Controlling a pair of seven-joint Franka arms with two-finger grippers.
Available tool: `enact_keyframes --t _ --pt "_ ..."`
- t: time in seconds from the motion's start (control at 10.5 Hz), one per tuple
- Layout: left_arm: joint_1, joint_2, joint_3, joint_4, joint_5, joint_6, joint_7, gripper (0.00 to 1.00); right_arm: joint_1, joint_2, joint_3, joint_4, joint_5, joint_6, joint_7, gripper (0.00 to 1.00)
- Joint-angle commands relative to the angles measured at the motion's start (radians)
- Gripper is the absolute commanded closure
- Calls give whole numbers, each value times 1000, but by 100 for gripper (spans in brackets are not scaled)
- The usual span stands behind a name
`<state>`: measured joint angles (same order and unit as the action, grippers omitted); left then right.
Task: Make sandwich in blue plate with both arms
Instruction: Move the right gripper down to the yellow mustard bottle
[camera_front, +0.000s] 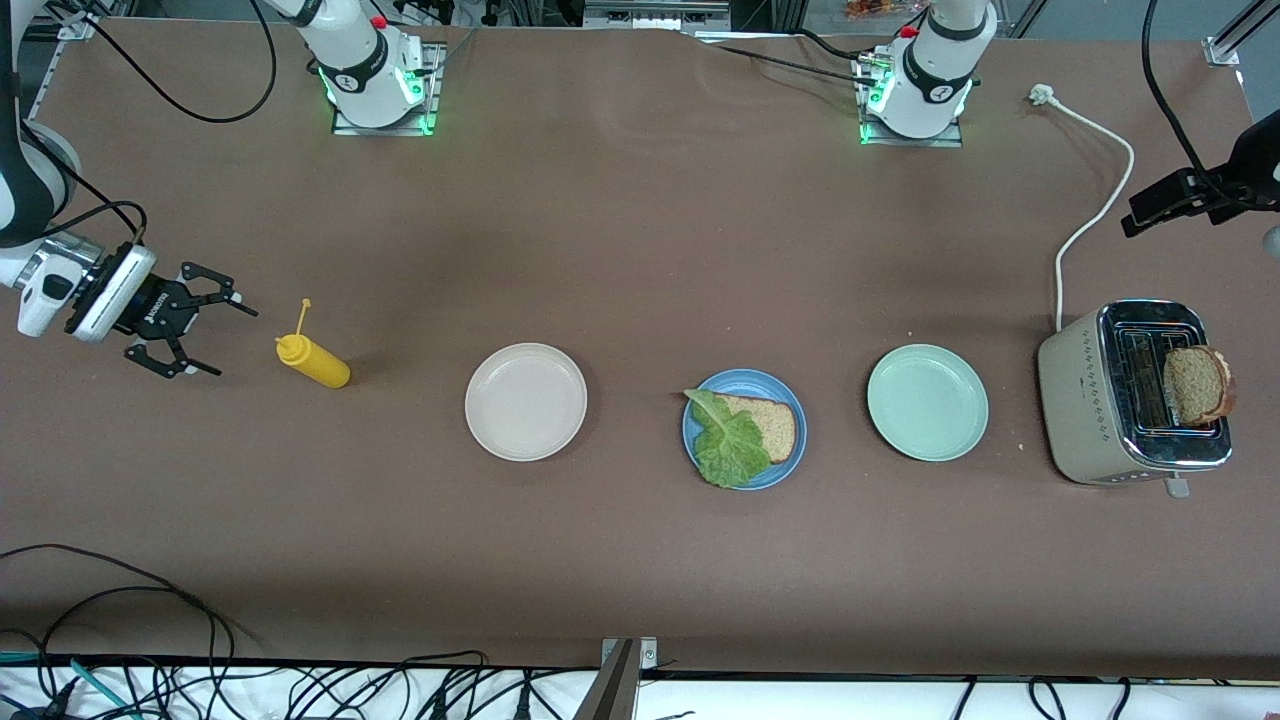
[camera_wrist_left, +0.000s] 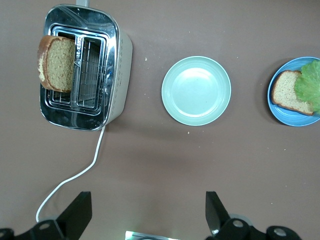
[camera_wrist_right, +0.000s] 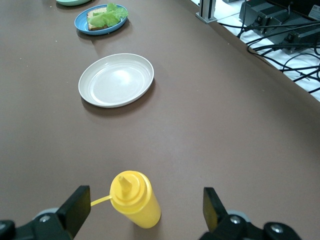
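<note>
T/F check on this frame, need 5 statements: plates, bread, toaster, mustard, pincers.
1. The blue plate holds one bread slice with a lettuce leaf on it. True.
2. A second bread slice lies on the mint-green plate. False: it sticks out of the toaster; that plate holds nothing.
3. The yellow mustard bottle stands upright. True.
4. The right pincer is shut on the bottle. False: it is open, beside the bottle, holding nothing.
5. The left pincer holds the cream-white plate. False: it is open and holds nothing.
</note>
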<state>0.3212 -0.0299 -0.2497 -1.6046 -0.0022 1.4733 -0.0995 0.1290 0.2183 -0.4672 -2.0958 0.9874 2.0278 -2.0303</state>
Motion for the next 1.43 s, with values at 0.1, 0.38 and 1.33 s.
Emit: enact_keyframes --t 0.1,0.38,1.33 --pt "7 7 4 17 -12 -10 11 0 -9 24 -1 -12 74 -21 -140 0" --pt "7 8 4 17 -12 -10 11 0 -17 55 -16 -55 147 -32 -275 0" --pt "7 10 6 18 -12 -8 11 0 -55 229 -57 -70 292 -222 -528 0"
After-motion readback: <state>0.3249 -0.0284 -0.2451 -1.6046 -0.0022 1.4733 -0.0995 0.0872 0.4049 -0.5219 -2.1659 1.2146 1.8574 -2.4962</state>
